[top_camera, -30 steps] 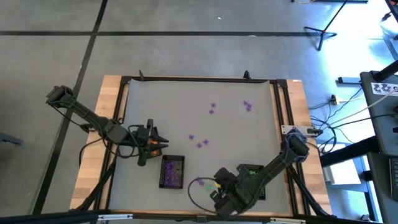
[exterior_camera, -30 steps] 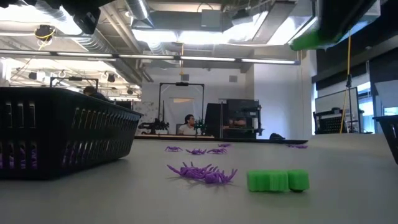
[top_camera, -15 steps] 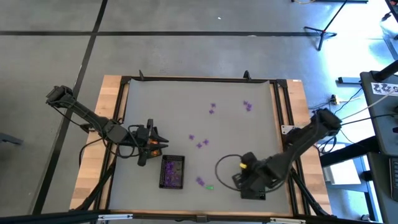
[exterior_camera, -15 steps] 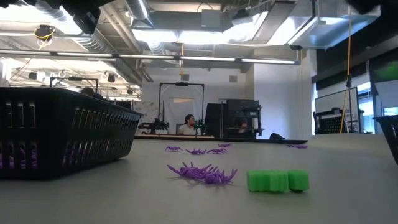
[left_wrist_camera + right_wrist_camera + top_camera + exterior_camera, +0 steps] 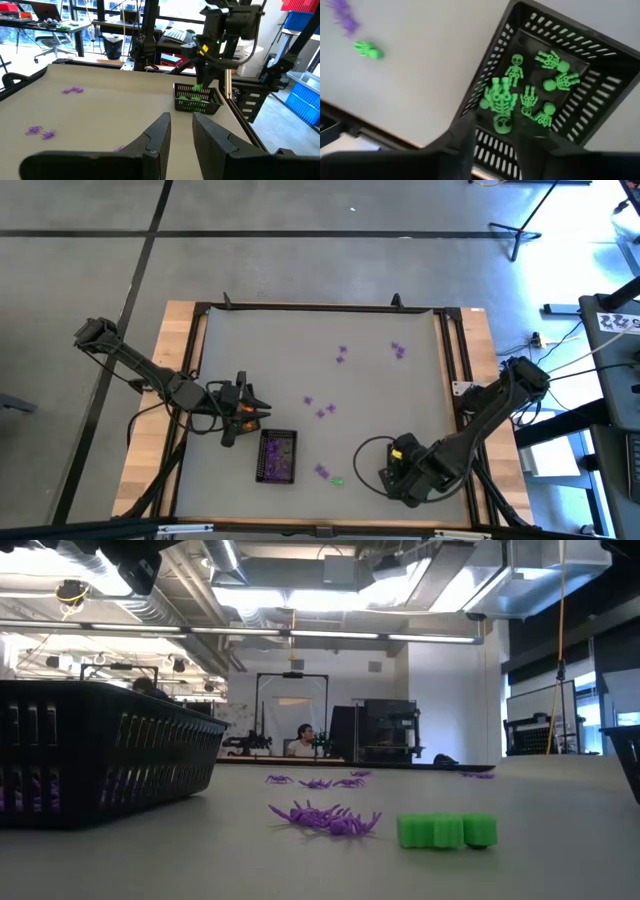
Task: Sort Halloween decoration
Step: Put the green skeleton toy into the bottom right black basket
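Observation:
The Halloween decoration is tiny purple spiders (image 5: 325,412) scattered on the table, with a loose green piece (image 5: 337,479) near the front edge. A black mesh tray (image 5: 277,455) holds purple pieces. Another tray (image 5: 600,95) holds several green skeletons (image 5: 555,82). My right gripper (image 5: 495,127) points down over this tray, its fingers apart. One green skeleton (image 5: 499,102) shows just past their tips, larger than the others. My left gripper (image 5: 181,132) waits level above the table's left side, a narrow gap between its fingers and nothing in it. My right gripper points down from above over the green tray. The green skeleton's skull end (image 5: 501,123) lies between the fingertips, above the tray's floor. I cannot tell whether the fingers touch it or it hangs free.
More purple spiders (image 5: 342,353) (image 5: 399,350) lie toward the far right of the table. A raised black frame (image 5: 320,307) borders the grey tabletop. Open tabletop lies between the two trays and across the far half. A person sits in the room beyond the table (image 5: 303,740).
My right gripper has swung from the middle of the near edge toward the table's right, carrying a green piece. It has tipped to point down and now stands over the green tray. My left arm has kept still.

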Tool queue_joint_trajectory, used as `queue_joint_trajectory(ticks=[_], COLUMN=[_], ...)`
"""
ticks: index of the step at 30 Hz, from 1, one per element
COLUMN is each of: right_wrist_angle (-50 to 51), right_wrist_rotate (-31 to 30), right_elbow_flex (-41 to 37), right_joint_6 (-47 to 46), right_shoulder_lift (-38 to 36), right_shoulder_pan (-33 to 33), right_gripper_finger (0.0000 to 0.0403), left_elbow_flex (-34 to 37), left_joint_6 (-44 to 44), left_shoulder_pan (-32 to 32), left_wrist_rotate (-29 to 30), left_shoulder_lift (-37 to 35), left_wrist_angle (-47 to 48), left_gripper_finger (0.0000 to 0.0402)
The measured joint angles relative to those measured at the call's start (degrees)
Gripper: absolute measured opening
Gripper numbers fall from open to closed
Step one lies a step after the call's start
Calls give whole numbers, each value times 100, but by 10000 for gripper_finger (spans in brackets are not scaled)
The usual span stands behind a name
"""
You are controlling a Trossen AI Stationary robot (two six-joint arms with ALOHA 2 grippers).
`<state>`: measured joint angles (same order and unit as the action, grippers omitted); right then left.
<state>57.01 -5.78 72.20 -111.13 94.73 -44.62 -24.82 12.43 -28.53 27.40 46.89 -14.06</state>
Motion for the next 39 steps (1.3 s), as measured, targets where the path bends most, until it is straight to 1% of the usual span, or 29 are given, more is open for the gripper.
queue_joint_trajectory(ticks=[3,6,8,11,13,15,17,19,20,22,25,30,31,35,39], right_wrist_angle=[14,13,13,-53,-369,-930,-1742,-2604,-2936,-3439,-3804,-3780,-3784,-3791,-3489], right_wrist_rotate=[46,54,42,-19,-255,-660,-1047,-1227,-1225,-1114,-718,452,602,684,371], right_elbow_flex=[0,0,0,0,0,0,2,11,11,11,11,2,2,5,188], right_joint_6=[0,0,-6,-23,146,610,1276,2107,2513,3168,3787,3947,3951,4118,4464], right_shoulder_lift=[106,116,116,116,116,116,169,307,413,641,1039,1583,1654,1823,1858], right_shoulder_pan=[2,2,9,102,218,361,524,682,764,903,1074,1297,1329,1327,1314], right_gripper_finger=[157,184,192,193,190,185,180,174,171,166,160,157,156,156,156], left_elbow_flex=[0,0,0,0,0,0,0,0,0,0,0,0,0,0,0], left_joint_6=[0,0,0,0,0,0,0,0,0,0,0,0,0,0,0], left_shoulder_pan=[0,0,0,0,0,0,0,0,0,0,0,0,0,0,0], left_wrist_rotate=[-2,-2,-2,-2,0,-2,-2,-2,0,-2,-2,0,0,0,0], left_shoulder_lift=[2,2,2,2,2,2,2,2,2,2,2,2,2,2,2], left_wrist_angle=[2,-2,-2,-2,-2,-2,-2,-2,0,0,0,8,7,11,11], left_gripper_finger=[75,75,75,75,75,75,75,75,75,75,75,75,75,75,75])
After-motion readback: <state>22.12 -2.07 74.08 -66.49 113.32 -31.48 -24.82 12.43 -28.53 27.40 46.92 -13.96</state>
